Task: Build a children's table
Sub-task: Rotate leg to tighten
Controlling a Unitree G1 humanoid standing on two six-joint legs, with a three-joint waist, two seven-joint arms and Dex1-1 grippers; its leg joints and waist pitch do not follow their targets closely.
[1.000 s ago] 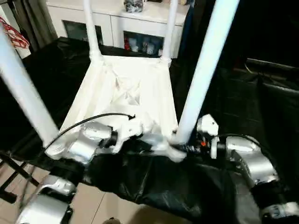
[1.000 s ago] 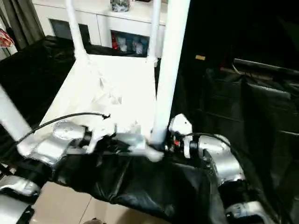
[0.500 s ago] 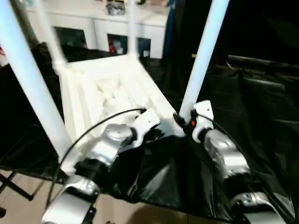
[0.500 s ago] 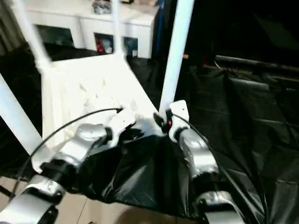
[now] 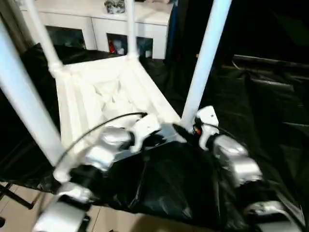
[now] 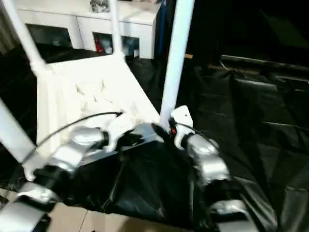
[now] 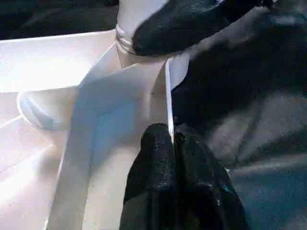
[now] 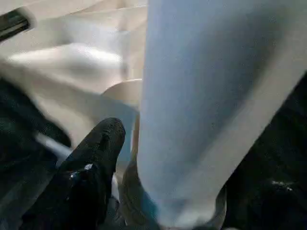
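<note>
That hollow plastic children's table looks light, stiff and slick, so keep your left gripper pinching the thin rim while your right gripper, jaws spread, takes the near leg low by its socket.

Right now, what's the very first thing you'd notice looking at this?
A white children's table lies upside down on black sheeting, its four legs poking straight up. At the near edge, the left gripper pinches the table's thin rim, and the right gripper sits at the base of the near right leg.
</note>
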